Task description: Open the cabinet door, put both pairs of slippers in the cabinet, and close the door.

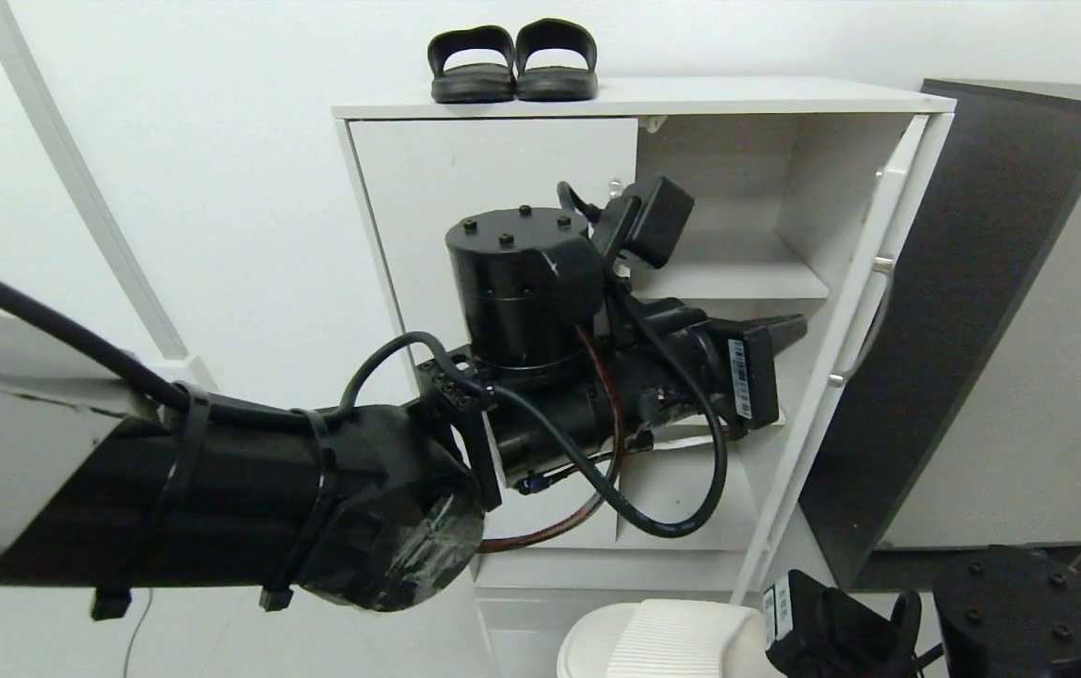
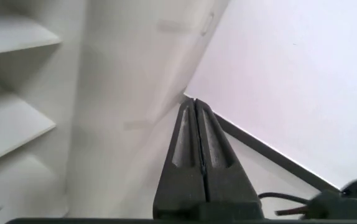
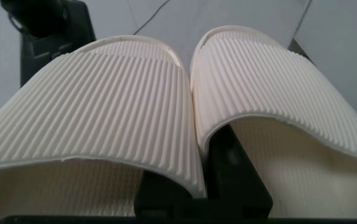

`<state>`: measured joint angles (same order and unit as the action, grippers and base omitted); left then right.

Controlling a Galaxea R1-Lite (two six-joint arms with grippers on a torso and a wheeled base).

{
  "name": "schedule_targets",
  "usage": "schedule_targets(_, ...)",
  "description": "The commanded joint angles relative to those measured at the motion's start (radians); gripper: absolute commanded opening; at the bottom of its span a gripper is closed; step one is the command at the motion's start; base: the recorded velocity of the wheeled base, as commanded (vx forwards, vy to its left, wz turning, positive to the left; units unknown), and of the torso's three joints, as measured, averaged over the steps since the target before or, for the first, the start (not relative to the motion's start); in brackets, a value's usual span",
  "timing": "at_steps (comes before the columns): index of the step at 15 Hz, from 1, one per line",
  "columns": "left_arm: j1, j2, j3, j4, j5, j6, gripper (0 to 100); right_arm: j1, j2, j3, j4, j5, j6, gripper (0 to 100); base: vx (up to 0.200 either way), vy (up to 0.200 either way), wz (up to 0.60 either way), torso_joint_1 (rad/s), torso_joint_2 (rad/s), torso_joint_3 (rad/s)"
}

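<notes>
— Where were the cream slippers (image 1: 663,640)?
— Low in front of the cabinet (image 1: 653,94), just below its open door (image 1: 870,282). The right gripper (image 3: 228,162) seemed to be pinching their straps, with one finger between the pair.
— And the left gripper (image 2: 195,109)?
— Its fingers were pressed together, and it was in front of the cabinet's open shelves. The black slippers (image 1: 512,61) sat on the cabinet's top.

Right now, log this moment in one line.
white cabinet door open | left gripper shut, by shelves | right gripper holds cream ribbed slippers | black slide slippers atop cabinet
</notes>
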<state>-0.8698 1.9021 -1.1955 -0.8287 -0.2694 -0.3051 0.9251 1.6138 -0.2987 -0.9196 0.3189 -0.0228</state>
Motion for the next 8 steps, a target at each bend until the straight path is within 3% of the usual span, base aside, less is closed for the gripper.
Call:
schedule_targets(1,0.014,-0.018,0.008,-0.001,0.001,0.000,0,0.001,0.001,0.000,-0.001,0.000,0.000,0,0.000,0.000,0.00,0.000,0.00,0.000)
schedule_targets(6,0.123,-0.135,0.093,-0.007,0.007,0.000,0,-0.008,0.023,-0.036,-0.002,-0.018,0.009,0,0.000,0.000,0.00,0.000,0.00,0.000)
schedule_targets(8,0.236,-0.261,0.179,0.008,0.009,0.000,0,-0.022,0.081,-0.112,-0.001,-0.175,0.037,0,0.000,0.000,0.00,0.000,0.00,0.000)
